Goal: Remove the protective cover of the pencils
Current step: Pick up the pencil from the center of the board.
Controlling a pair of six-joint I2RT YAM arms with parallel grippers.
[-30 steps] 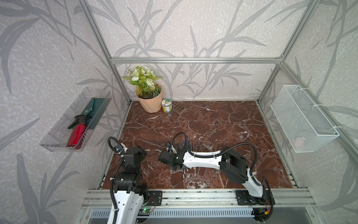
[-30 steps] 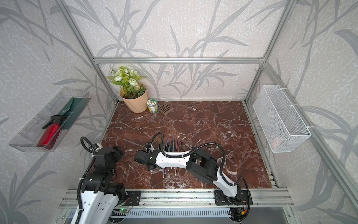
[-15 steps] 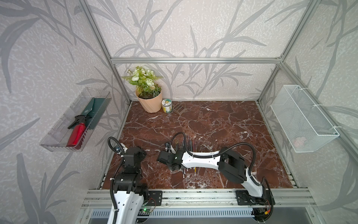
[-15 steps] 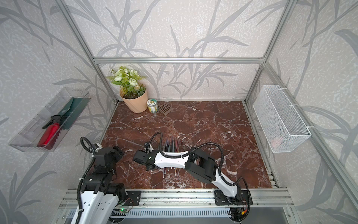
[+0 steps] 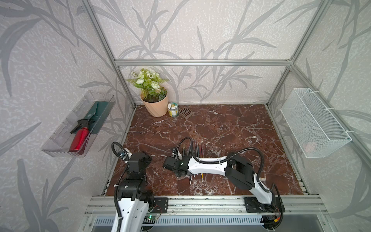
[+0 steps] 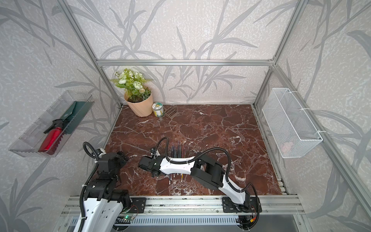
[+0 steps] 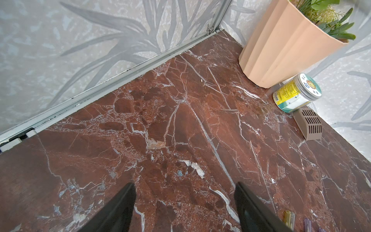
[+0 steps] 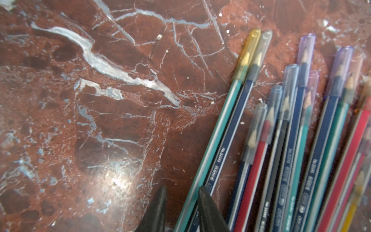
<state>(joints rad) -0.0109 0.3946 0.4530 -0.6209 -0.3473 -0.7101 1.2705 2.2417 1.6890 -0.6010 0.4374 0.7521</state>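
The pencils lie side by side on the marble floor, with dark blue, teal and red shafts. A translucent protective cover sits over each sharpened tip. In both top views the pencils run under my right arm. My right gripper hovers low at the row's edge, narrowly open, its fingers straddling the outermost teal pencil without pinching it. My left gripper stands open over bare floor near the left wall, and two caps show off to its side.
A peach flowerpot, a small jar and a brown vent piece stand at the back left. A clear tray with a red spray bottle hangs on the left wall, a white wire basket on the right wall.
My right gripper has crept slightly to the left over the pencils. The left arm has not moved.
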